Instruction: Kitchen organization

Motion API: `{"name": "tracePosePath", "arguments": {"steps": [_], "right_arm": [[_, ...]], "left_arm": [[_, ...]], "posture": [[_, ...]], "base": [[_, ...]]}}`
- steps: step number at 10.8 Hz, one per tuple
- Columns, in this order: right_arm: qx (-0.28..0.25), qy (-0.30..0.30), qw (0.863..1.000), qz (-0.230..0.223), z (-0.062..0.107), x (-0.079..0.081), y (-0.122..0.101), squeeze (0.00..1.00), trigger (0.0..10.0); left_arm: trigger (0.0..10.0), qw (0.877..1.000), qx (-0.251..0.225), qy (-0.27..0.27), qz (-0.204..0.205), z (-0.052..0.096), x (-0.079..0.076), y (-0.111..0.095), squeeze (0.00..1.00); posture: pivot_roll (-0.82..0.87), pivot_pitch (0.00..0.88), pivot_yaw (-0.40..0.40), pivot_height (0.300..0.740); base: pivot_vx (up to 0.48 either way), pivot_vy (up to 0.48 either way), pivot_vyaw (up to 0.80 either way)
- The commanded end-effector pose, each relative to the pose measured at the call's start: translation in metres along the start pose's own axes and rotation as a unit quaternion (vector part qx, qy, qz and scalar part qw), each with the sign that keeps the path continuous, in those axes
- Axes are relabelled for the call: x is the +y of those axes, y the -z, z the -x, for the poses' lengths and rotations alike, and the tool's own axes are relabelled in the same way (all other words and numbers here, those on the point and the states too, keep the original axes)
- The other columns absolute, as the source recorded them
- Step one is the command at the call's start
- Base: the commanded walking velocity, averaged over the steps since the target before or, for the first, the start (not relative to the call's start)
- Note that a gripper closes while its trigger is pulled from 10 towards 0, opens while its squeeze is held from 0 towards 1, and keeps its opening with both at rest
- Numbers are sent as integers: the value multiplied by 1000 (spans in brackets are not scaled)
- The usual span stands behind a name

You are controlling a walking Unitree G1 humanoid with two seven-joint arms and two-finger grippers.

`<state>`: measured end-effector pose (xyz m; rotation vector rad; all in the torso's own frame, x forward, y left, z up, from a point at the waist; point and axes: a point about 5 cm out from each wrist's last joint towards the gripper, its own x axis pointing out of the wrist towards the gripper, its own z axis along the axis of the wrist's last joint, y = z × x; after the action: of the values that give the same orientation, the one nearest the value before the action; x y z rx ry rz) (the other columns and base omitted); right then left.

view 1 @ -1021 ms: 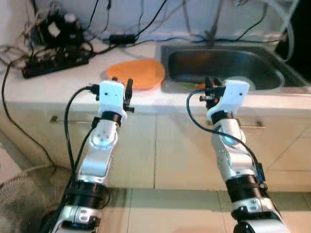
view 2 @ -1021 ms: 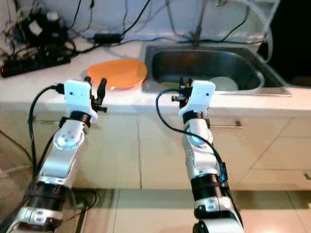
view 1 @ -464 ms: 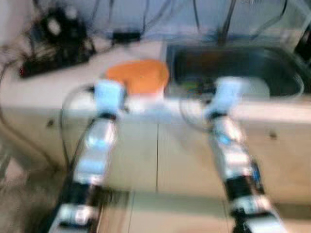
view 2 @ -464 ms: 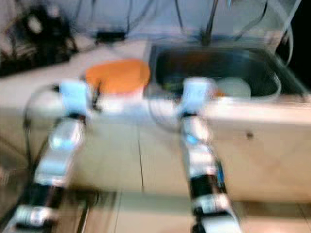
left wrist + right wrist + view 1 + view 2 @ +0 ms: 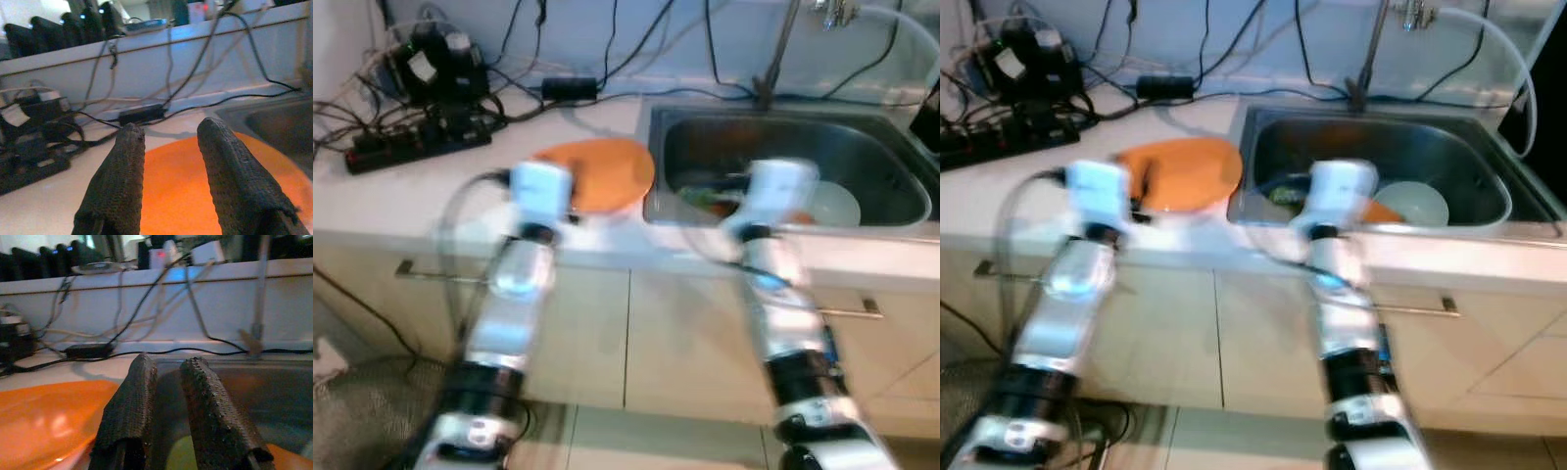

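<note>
On the counter beside the sink [image 5: 891,166], orange plate [image 5: 607,171] lying flat

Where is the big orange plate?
The orange plate lies on the white counter just left of the sink, in front of the left gripper.

Home kitchen before my pincers: steel sink [image 5: 891,176] with tap [image 5: 1417,14] beyond my right pincer [image 5: 166,382], white counter [image 5: 401,191] ahead of my left pincer [image 5: 168,142], cabinet doors [image 5: 1165,333] below both.
</note>
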<state>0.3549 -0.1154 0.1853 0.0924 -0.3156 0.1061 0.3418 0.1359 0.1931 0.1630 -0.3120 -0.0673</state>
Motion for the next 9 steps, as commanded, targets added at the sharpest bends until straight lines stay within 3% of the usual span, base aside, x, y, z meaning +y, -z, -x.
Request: {"name": "tracePosePath", "arguments": {"steps": [1,5,9], "right_arm": [[-4,18,1000,0,-1,-13,-2,0,10000],[-3,18,1000,-5,0,-11,-1,0,10000],[-1,20,1000,-8,0,-10,0,0,10000]], "left_arm": [[10000,1000,-2,14,2,0,-9,-2,0],[10000,1000,-6,18,0,-1,-8,-4,0],[10000,999,-18,46,3,0,-10,-8,0]], "posture": [[169,24,12,740],[171,25,17,740],[174,32,20,740]], "base": [[326,0,0],[325,0,0],[81,0,0]]}}
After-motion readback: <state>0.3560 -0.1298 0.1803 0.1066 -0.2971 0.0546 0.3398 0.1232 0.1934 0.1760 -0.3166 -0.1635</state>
